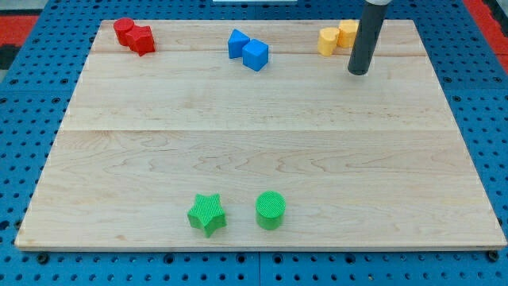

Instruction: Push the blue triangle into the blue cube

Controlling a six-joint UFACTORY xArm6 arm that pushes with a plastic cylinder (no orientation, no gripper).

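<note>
Our arm ends in a plain dark rod with no fingers at all, so there is nothing spread, pressed together or pinching to report. My tip [359, 71] rests near the view's top right of the wooden desk [262, 151], just to the view's right of and slightly below the two yellow blocks.

The blue triangle [237, 42] sits near the view's top edge, a little left of centre. The blue cube [255, 55] lies immediately to its lower right, and the two appear to touch, or nearly so; we cannot make out a gap between them. My tip is well apart from this blue pair, off to the view's right.

The yellow blocks stand side by side at the view's top right: one, rounded or many-sided [329, 40], on the left, and a squarer one [348, 32] just beside it on the right, partly against the rod. We cannot tell their exact shapes.

At the view's top left two red blocks huddle together: a rounded one [124, 30] and a more angular one [142, 40] touching it on the lower right.

Near the view's bottom, left of centre, a green star [207, 214] lies on the desk, and a green cylinder [271, 210] stands near it on the right, apart from it.

Around the desk runs a blue pegboard surface [32, 143] dotted with holes.
</note>
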